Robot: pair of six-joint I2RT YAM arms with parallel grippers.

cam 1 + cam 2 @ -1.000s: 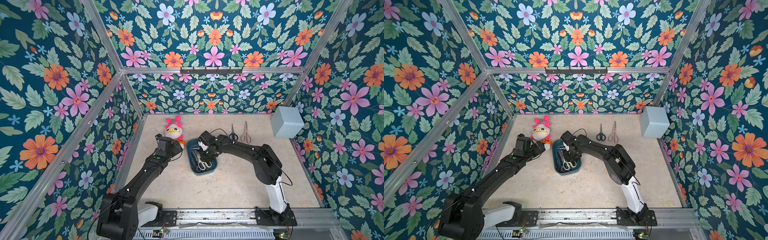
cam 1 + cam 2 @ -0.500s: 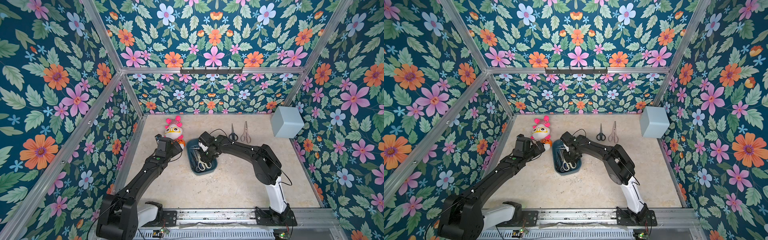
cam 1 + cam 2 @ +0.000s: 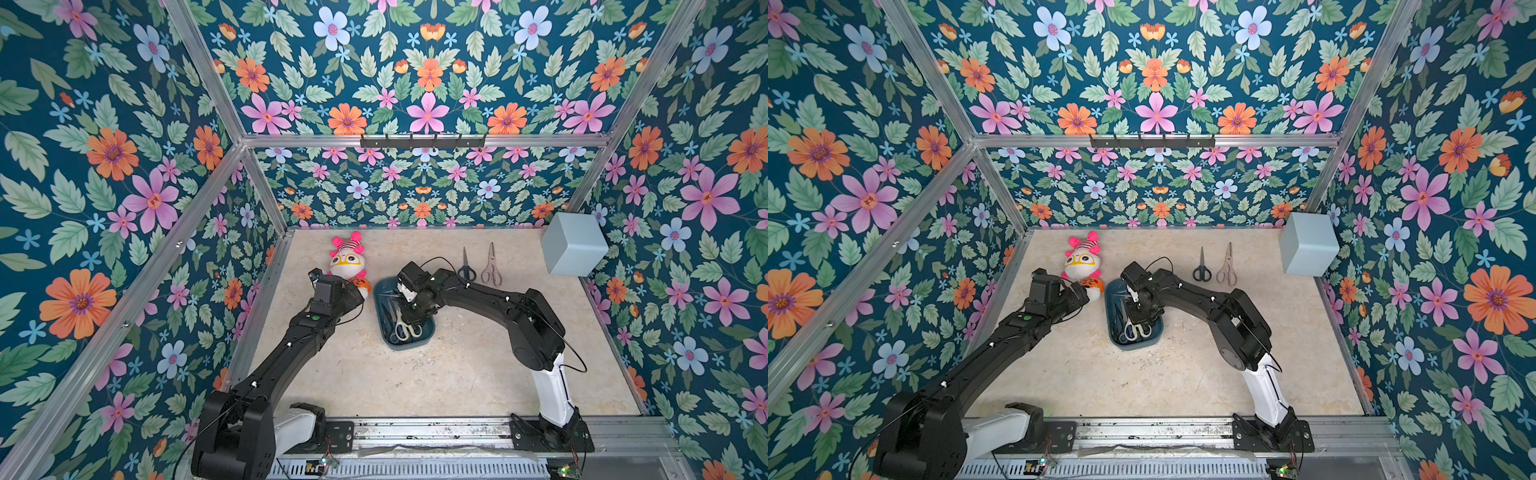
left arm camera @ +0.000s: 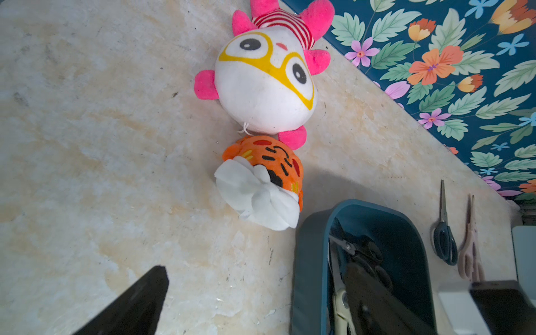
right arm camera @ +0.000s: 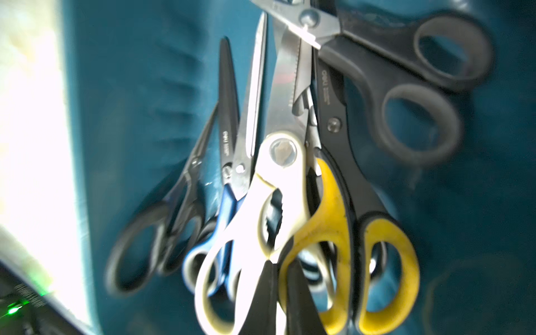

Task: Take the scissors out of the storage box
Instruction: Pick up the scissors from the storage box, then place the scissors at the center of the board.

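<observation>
The right gripper [image 5: 282, 278] is down inside the storage box [image 3: 429, 328]. Its two black fingers are pressed together among the handle loops, where the cream-handled scissors [image 5: 278, 179] meet the yellow-black pair [image 5: 342, 232]. Whether a handle is caught between them cannot be told. Also in the teal tray lie a large black pair [image 5: 406, 72], a blue-handled pair [image 5: 229, 200] and a slim black pair [image 5: 162, 232], blades overlapping. The left gripper [image 4: 255, 272] hangs spread wide and empty just beside the box, near the orange plush [image 4: 266, 162] and the white-and-pink plush [image 3: 347, 262]. A navy pair [image 3: 466, 268] and a pale pink pair [image 3: 491, 270] lie side by side on the table [image 3: 415, 382], outside the box, near the grey-blue cube [image 3: 573, 245]
</observation>
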